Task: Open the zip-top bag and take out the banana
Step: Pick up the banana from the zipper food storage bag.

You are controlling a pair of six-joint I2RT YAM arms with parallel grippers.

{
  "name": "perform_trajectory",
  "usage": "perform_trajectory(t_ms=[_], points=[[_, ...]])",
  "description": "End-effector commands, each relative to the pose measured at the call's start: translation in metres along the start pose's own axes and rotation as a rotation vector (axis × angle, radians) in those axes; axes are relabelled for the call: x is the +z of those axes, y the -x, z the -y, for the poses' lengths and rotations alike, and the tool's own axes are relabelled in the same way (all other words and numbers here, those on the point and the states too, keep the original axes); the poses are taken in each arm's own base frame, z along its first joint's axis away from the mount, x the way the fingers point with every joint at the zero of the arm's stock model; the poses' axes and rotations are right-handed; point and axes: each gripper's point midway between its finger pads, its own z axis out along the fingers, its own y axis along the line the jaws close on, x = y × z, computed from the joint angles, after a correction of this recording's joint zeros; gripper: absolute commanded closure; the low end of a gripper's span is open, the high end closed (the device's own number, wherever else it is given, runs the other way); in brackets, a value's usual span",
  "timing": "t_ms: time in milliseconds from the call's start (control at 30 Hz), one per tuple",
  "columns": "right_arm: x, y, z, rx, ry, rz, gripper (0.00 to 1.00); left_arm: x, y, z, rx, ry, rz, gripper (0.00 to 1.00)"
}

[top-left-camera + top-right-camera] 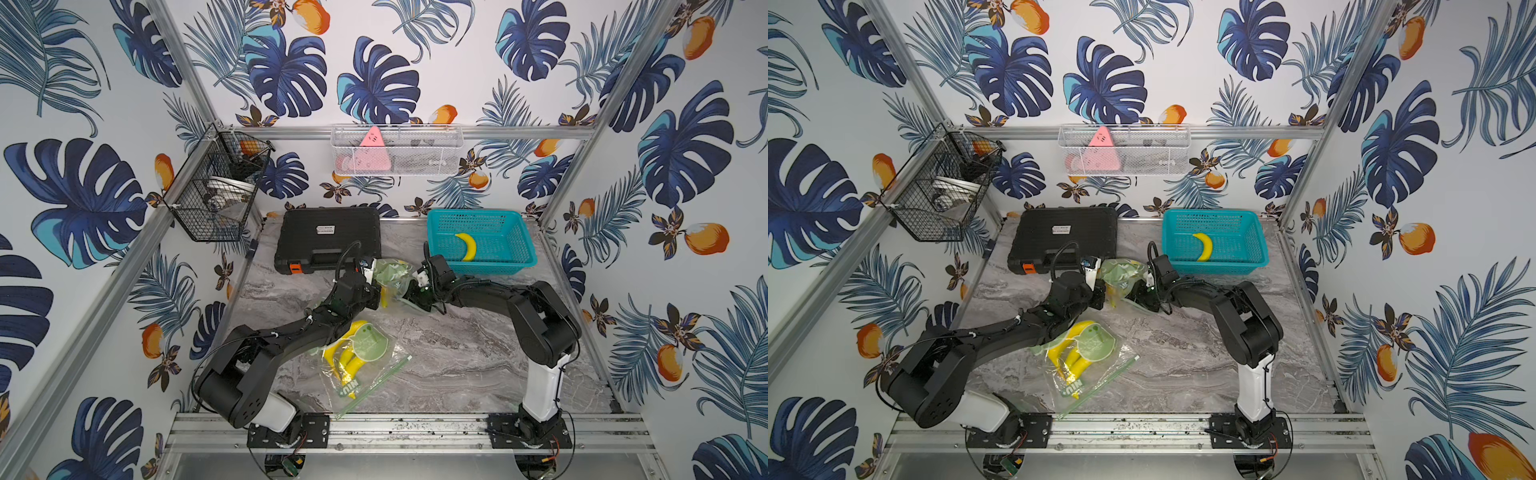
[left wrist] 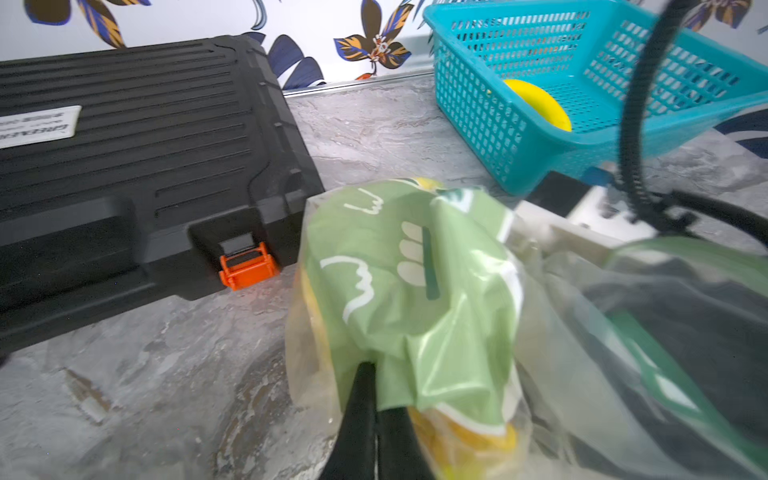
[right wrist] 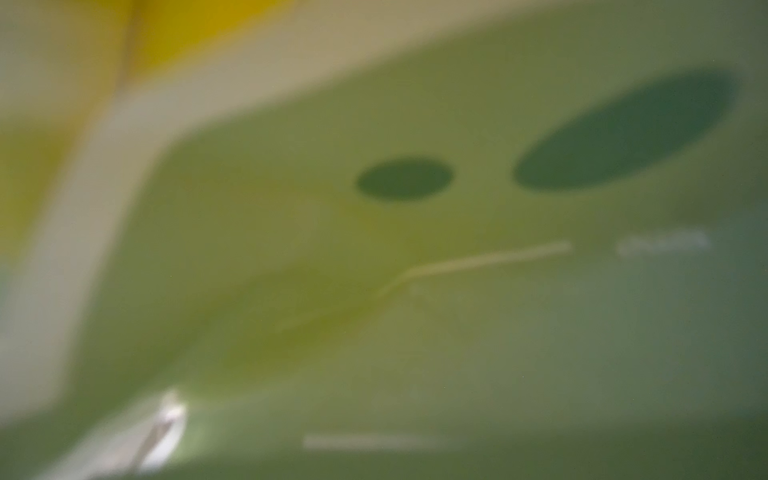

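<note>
Left gripper (image 2: 371,376) is clamping one zip-top bag (image 2: 415,291) beside the basket (image 1: 490,267) holding one banana (image 1: 468,246); second bag (image 1: 370,374) is lying farther off; right gripper (image 1: 409,293): grip unreadable.

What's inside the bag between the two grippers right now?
Yellow banana shows through the clear plastic of the bag. Its green print and crumpled folds cover the rest, so the count is unclear.

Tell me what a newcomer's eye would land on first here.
A bunched-up green-printed bag in the middle of the table, pinched in the shut left claw. A second bag with yellow bananas lies flat near the front edge, and one loose banana sits in the teal basket at the back.
</note>
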Motion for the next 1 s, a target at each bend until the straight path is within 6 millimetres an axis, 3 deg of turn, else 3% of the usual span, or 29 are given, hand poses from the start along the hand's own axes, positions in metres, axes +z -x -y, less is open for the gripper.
perform_trajectory(t_ms=[0,133,300,500,767,967], points=[[-0.01,0.003,-0.022,-0.041,0.096,0.039,0.46,0.005,-0.001,-0.008,0.017,0.043,-0.034,1.0],[-0.012,0.008,-0.031,-0.051,0.117,0.062,0.46,0.003,0.003,0.001,-0.011,-0.008,-0.022,1.0],[0.007,0.014,-0.035,0.006,0.12,0.048,0.44,-0.001,0.009,0.009,-0.027,-0.061,0.015,1.0],[0.028,-0.001,-0.04,-0.027,0.042,-0.034,0.42,0.0,0.007,0.011,-0.047,-0.07,0.013,1.0],[0.056,-0.017,0.0,0.03,-0.098,-0.105,0.42,-0.002,0.012,0.012,-0.06,-0.075,0.031,1.0],[0.065,-0.009,-0.01,0.033,-0.059,-0.068,0.4,-0.005,0.009,0.014,-0.079,-0.092,0.038,1.0]])
